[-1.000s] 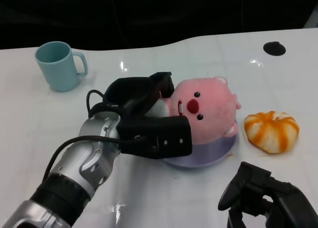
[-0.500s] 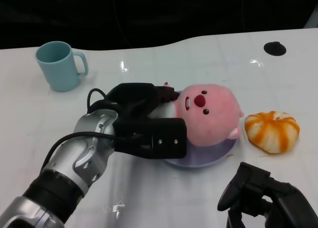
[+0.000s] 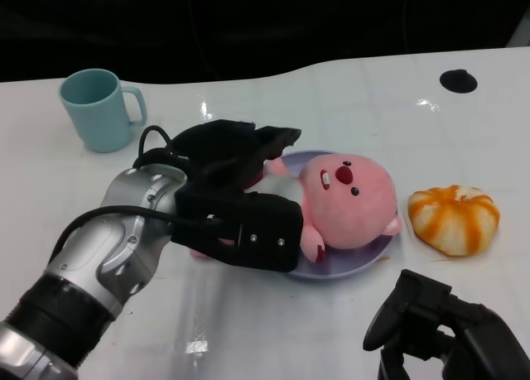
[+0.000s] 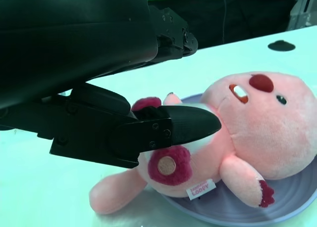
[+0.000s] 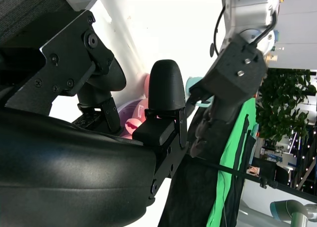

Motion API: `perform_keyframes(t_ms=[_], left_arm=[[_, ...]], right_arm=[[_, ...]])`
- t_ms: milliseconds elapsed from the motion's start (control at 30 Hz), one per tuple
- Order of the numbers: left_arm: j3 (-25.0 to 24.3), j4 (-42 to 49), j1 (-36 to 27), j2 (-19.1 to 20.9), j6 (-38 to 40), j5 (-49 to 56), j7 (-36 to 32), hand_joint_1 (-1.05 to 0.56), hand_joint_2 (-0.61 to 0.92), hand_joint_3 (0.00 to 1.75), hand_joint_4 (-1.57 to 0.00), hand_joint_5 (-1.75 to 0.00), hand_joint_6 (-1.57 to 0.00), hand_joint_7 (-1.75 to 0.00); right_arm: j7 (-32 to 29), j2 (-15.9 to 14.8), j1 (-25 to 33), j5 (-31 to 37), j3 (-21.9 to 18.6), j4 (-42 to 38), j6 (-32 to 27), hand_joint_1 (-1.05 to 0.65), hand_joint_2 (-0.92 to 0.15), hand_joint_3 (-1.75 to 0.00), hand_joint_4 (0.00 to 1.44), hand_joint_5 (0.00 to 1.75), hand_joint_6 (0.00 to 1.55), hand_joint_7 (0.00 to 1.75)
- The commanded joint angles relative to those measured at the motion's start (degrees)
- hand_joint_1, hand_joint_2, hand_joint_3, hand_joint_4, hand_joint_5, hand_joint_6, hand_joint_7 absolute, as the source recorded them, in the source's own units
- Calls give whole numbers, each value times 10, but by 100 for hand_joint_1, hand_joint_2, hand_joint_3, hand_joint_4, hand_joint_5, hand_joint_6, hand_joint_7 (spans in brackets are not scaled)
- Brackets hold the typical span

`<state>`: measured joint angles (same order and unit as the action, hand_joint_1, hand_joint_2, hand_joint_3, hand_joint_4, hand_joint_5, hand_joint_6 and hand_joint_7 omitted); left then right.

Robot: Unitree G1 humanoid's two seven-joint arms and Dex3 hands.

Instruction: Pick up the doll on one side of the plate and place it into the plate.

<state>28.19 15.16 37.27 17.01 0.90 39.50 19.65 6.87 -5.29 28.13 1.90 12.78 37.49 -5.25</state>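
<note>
Doll (image 3: 352,202), pink and soft, lies on its back in the purple plate (image 3: 364,260), with one leg poking out over the rim onto the white table (image 3: 273,322). Left hand (image 3: 236,194) sits right beside the doll with its fingers apart, holding nothing. Right hand (image 3: 439,330) rests low near the table edge, and I cannot tell if it is wide or closed. An orange and white bun toy (image 3: 453,218) lies just beside the plate. A blue cup (image 3: 97,109) stands far off
</note>
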Motion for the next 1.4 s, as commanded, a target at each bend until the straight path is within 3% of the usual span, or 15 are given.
perform_keyframes(t_ms=[33,233,467,533,633,833,867,967,1033,1133,1233,1400], left_arm=[[-27,-49,-26,22,0,-28,19,-104,92,57,-2,-1,-4,-1],[-86,-131,-85,46,-28,-93,19,-91,92,47,-9,-6,-10,-4],[-164,-190,-164,41,-58,-212,16,-75,92,34,-27,-20,-26,-10],[-188,-203,-189,28,-64,-258,13,-67,92,27,-32,-30,-34,-11],[-221,-225,-224,7,-61,-327,14,-46,92,16,-28,-78,-52,-10],[-262,-263,-277,-18,-39,-425,20,-26,91,14,-48,-107,-78,-24],[-269,-271,-288,-23,-31,-444,21,-23,84,29,-52,-112,-76,-39],[-282,-291,-318,-27,-17,-481,24,-14,49,103,-63,-124,-70,-81],[-287,-305,-337,-24,-10,-492,24,-11,42,120,-69,-128,-73,-95],[-294,-329,-367,-22,17,-513,23,-10,38,129,-74,-136,-77,-106],[-305,-362,-403,-17,74,-557,30,-5,44,131,-75,-150,-76,-121],[-320,-414,-450,-11,153,-601,22,-4,51,129,-75,-162,-73,-132]], right_arm=[[0,-4,0,-4,-6,2,0,8,-39,-138,71,175,62,153],[-1,-4,-1,-3,-5,2,-1,8,-39,-138,70,175,62,153],[-2,-2,-2,-4,-4,2,-2,8,-39,-139,71,175,63,153],[-3,-2,-2,-2,-4,3,-2,8,-39,-139,71,175,63,153],[-3,-3,-1,-1,-4,3,-2,8,-39,-139,71,175,63,154],[-3,-3,-2,-1,-3,3,-2,8,-39,-139,71,175,63,154],[-3,-2,-3,-2,-3,2,-2,8,-39,-139,72,175,63,154],[-3,-2,-4,-2,-3,1,-1,8,-39,-139,72,175,63,153],[-3,-2,-5,-1,-3,0,-1,8,-39,-139,72,175,63,153],[-3,-2,-5,-2,-4,-3,3,9,-39,-140,72,175,63,153],[-3,-3,-5,-3,-5,-2,1,8,-39,-140,72,175,63,153],[-4,-3,-5,-1,-4,1,-2,9,-39,-139,71,175,63,153]])
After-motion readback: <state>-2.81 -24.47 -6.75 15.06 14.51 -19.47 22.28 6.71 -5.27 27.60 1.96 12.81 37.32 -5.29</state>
